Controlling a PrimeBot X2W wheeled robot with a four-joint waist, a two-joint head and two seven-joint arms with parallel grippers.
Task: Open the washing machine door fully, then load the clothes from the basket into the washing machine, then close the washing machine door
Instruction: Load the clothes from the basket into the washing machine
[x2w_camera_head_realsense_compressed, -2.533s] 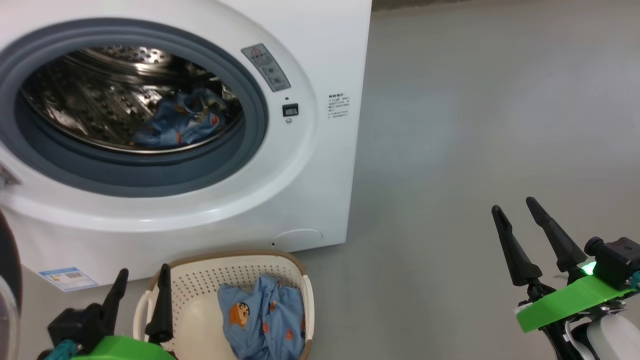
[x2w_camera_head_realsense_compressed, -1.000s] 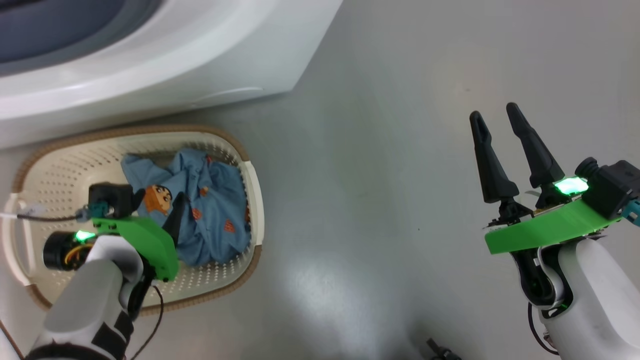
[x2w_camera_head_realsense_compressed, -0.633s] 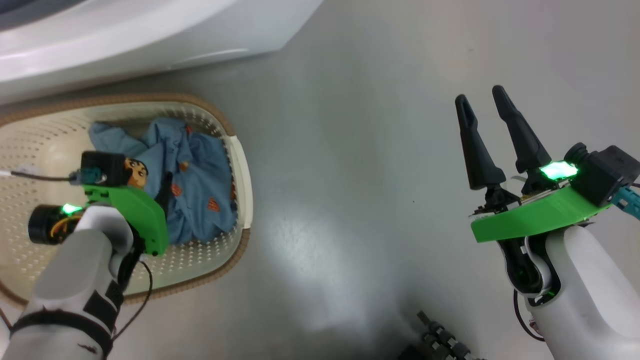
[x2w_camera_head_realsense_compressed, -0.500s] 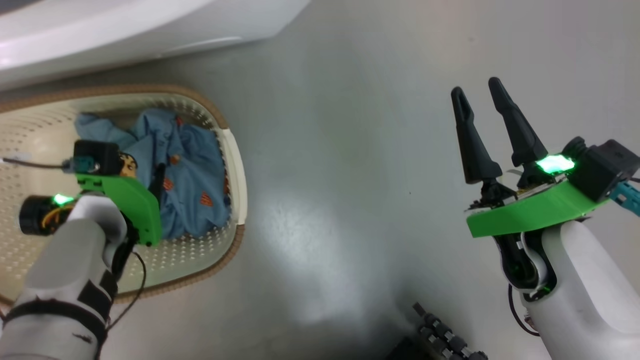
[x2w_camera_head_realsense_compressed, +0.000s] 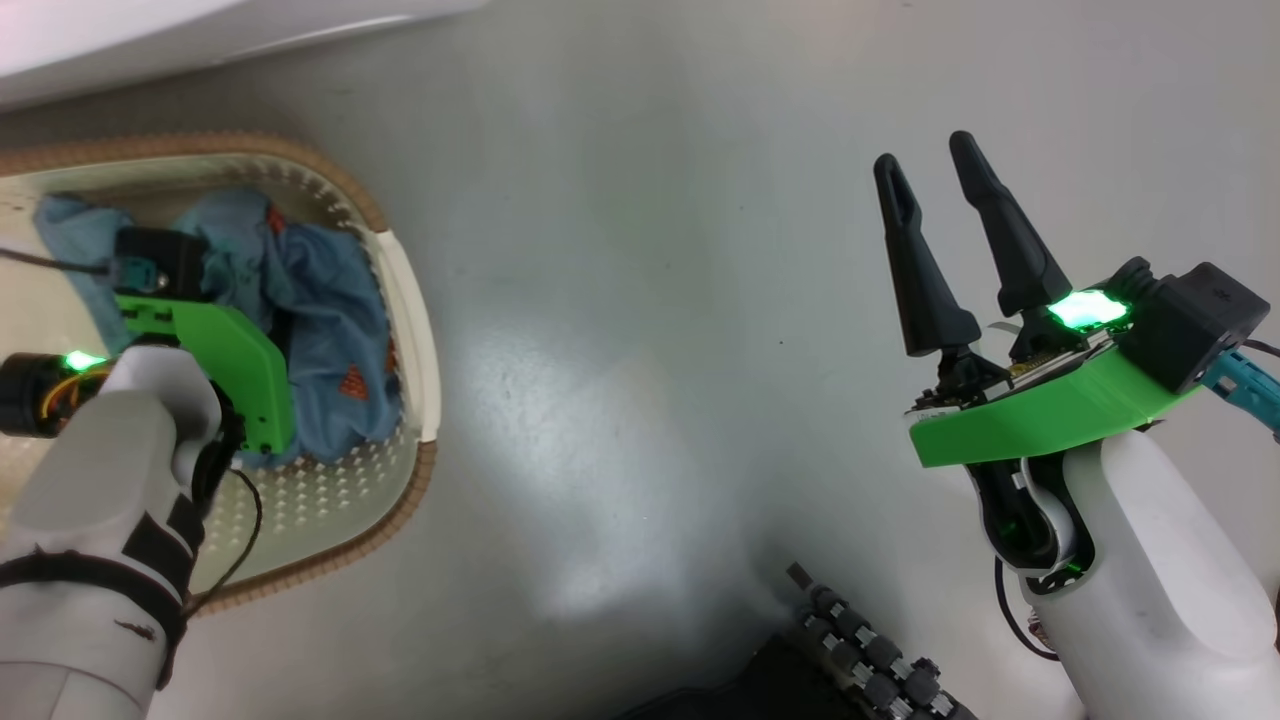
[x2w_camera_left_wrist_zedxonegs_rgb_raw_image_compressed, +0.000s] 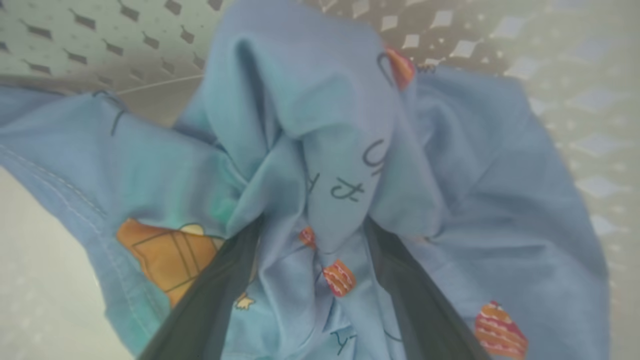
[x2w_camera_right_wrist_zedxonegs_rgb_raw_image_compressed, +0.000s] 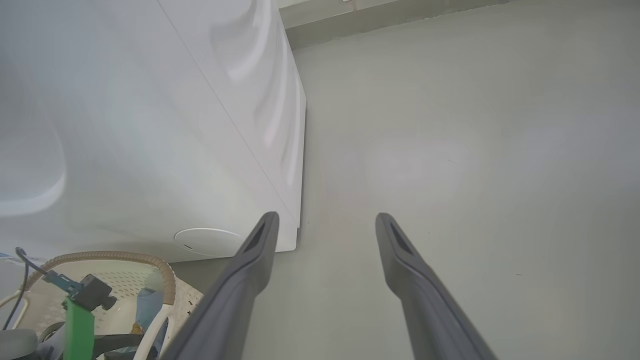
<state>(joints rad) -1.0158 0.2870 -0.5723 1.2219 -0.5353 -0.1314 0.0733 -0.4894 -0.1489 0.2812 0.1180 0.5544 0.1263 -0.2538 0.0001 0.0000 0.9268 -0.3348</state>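
Note:
The cream basket (x2w_camera_head_realsense_compressed: 408, 300) with a brown rim stands on the floor at the left, just below the white washing machine (x2w_camera_head_realsense_compressed: 150, 30). Light blue clothes (x2w_camera_head_realsense_compressed: 330, 300) with orange figures lie bunched in it. My left arm reaches down into the basket. In the left wrist view my left gripper (x2w_camera_left_wrist_zedxonegs_rgb_raw_image_compressed: 312, 225) stands open, its fingers pressed into the clothes (x2w_camera_left_wrist_zedxonegs_rgb_raw_image_compressed: 300, 100) with a fold of fabric between them. My right gripper (x2w_camera_head_realsense_compressed: 925, 155) hangs open and empty over bare floor at the right. The washing machine door is out of view.
Grey floor spreads between the basket and my right arm. My dark base with its rollers (x2w_camera_head_realsense_compressed: 860, 660) shows at the bottom edge. In the right wrist view the washing machine (x2w_camera_right_wrist_zedxonegs_rgb_raw_image_compressed: 150, 125) corner and the basket (x2w_camera_right_wrist_zedxonegs_rgb_raw_image_compressed: 150, 260) lie left of my right gripper (x2w_camera_right_wrist_zedxonegs_rgb_raw_image_compressed: 326, 217).
The head camera has tilted further down, so the picture has shifted. My left gripper has sunk deeper into the basket, into the blue clothes. The right arm has come down too.

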